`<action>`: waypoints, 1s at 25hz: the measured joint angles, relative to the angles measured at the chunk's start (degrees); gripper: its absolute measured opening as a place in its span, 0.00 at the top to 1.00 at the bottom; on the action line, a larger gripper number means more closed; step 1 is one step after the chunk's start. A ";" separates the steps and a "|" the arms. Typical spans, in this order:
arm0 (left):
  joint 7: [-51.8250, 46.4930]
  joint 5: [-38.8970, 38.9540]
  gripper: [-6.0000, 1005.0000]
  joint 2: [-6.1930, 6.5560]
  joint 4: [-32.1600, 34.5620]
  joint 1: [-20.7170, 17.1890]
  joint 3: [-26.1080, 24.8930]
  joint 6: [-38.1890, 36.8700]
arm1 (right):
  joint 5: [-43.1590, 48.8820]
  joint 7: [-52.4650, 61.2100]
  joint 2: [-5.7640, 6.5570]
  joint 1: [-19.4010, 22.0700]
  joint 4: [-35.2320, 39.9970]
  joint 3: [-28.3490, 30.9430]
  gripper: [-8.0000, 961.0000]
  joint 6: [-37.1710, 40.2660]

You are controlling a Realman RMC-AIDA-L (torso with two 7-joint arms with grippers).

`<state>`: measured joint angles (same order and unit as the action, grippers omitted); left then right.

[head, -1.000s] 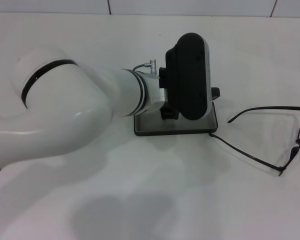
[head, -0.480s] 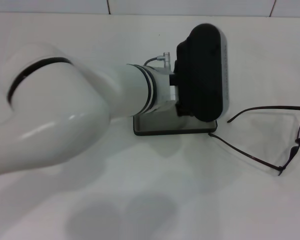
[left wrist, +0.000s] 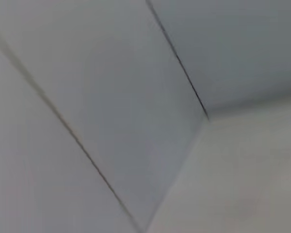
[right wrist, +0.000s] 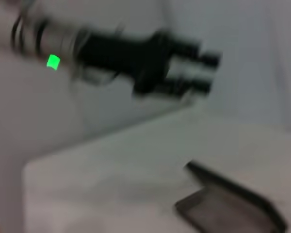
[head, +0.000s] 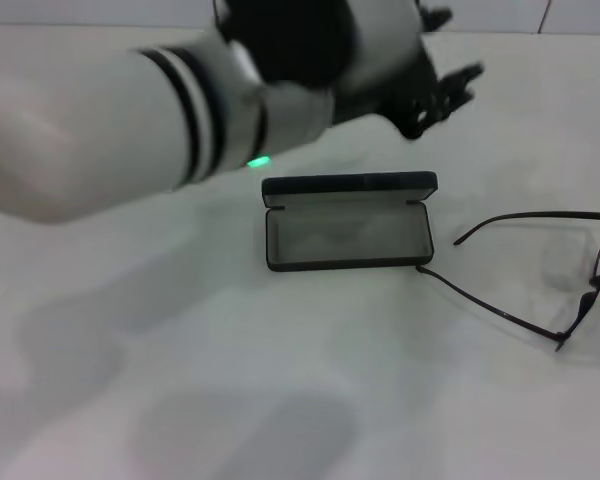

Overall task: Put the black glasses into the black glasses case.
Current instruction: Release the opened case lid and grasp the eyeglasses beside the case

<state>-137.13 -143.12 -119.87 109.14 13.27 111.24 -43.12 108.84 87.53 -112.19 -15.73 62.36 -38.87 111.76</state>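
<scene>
Two task items lie on the white desk [head: 280, 380] in my head view. The black glasses case [head: 346, 233] sits at frame centre, lid raised, grey lining exposed. The black glasses [head: 540, 270] rest at the right edge, temples unfolded, one temple tip just beside the case's lower right corner. The left gripper [head: 435, 85] hangs at upper centre, above the case, touching nothing; I cannot tell its finger state.
</scene>
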 joint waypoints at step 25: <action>40.30 62.23 0.58 0.17 -30.65 -7.25 -28.01 -43.17 | 39.06 6.70 2.50 -31.74 15.77 -31.41 0.23 4.84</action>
<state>-96.83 -80.89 -119.70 78.49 6.02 83.23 -86.28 147.90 94.23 -109.69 -47.47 78.13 -70.28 116.60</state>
